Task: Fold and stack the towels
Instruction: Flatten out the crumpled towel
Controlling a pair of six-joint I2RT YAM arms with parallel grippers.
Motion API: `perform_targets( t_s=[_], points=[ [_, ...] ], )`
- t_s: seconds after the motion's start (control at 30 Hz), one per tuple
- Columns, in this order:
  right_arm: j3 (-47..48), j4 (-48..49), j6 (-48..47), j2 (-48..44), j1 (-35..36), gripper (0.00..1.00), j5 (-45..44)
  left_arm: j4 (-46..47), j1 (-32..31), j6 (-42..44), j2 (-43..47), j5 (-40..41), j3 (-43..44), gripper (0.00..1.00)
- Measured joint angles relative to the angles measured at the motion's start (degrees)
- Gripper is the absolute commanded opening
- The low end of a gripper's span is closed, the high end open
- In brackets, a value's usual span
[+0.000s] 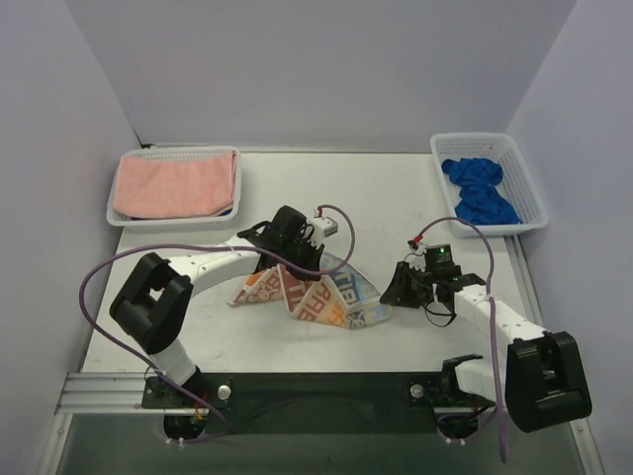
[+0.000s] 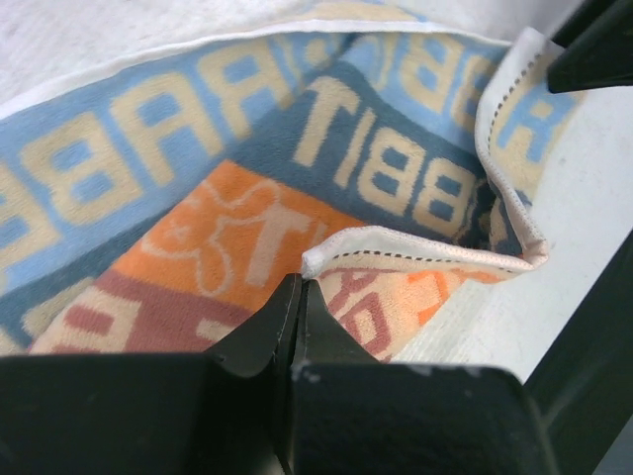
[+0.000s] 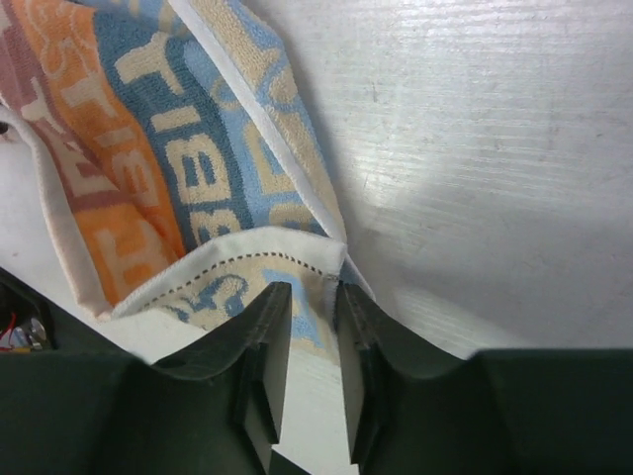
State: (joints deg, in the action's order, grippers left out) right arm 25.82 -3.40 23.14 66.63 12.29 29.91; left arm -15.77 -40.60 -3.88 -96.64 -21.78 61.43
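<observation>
The multicoloured RABBIT towel (image 1: 315, 295) lies crumpled in the middle of the table (image 1: 396, 198), its orange and blue lettering up. My left gripper (image 1: 282, 255) is over its middle; in the left wrist view the gripper (image 2: 300, 282) is shut, with a white hemmed edge of the towel (image 2: 415, 247) pinched at its tip. My right gripper (image 1: 390, 294) is at the towel's right end; in the right wrist view the gripper (image 3: 307, 289) stands a little open astride a hemmed corner (image 3: 247, 262). The salmon-pink towel (image 1: 173, 185) and the royal-blue towel (image 1: 480, 191) sit in baskets.
A white mesh basket (image 1: 119, 213) at the back left holds the folded pink towel. Another white mesh basket (image 1: 529, 183) at the back right holds the bunched blue towel. Purple cables loop from both arms. A dark rail runs along the near edge.
</observation>
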Motion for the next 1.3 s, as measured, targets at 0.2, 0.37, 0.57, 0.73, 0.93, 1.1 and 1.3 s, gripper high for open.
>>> perform_targets(
  t_s=[0.2,0.37,0.57,0.73,0.93,1.1,1.3],
  points=[
    [0.0,1.3,-0.5,-0.2,0.0,0.15,1.9,-0.4,2.1,-2.4,0.9,2.5,-0.5,0.0],
    [0.0,4.2,0.0,1.1,0.0,0.24,3.9,-0.4,2.7,-4.6,0.9,3.8,-1.2,0.0],
    [0.0,7.7,1.6,7.1,0.0,0.3,6.3,-0.4,2.7,-6.9,1.0,4.7,-3.6,0.0],
    [-0.1,9.2,2.3,9.6,0.0,0.27,7.1,-0.4,2.7,-8.2,1.7,5.3,-5.5,0.0],
    [-0.1,9.9,2.3,9.5,0.0,0.07,7.2,-0.5,2.7,-9.0,3.7,6.5,-6.4,0.0],
    [0.9,7.6,2.0,4.3,0.0,0.0,6.1,-0.5,2.9,-8.9,8.3,8.3,-6.4,0.0],
    [10.5,3.8,-0.2,-3.0,0.0,0.0,3.5,0.1,4.3,-8.3,16.8,10.1,-5.9,0.0]
  ],
)
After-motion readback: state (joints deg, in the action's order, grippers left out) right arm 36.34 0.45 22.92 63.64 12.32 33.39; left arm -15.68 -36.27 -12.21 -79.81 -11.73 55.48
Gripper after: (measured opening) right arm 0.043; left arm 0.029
